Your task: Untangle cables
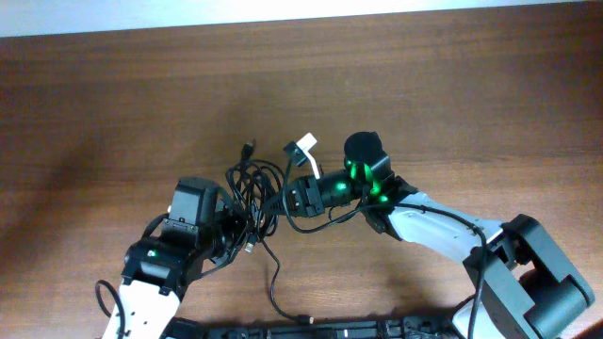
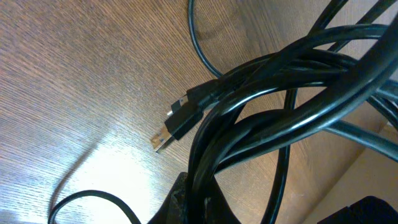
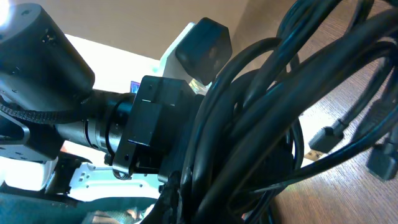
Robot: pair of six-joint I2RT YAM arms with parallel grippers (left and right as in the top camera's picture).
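Left end effector, at the tangle's seven o'clock, and right end effector, at its three o'clock, each clamp closed on the black cables, bunched mid-table. A USB plug sticks out.

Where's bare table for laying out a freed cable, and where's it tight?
Free: the whole far strip of table beyond the cables, and the left side outboard of the left arm. Crowded: centre, where left gripper and right gripper meet the tangle, and the near gap between arms, crossed by a loose cable tail.
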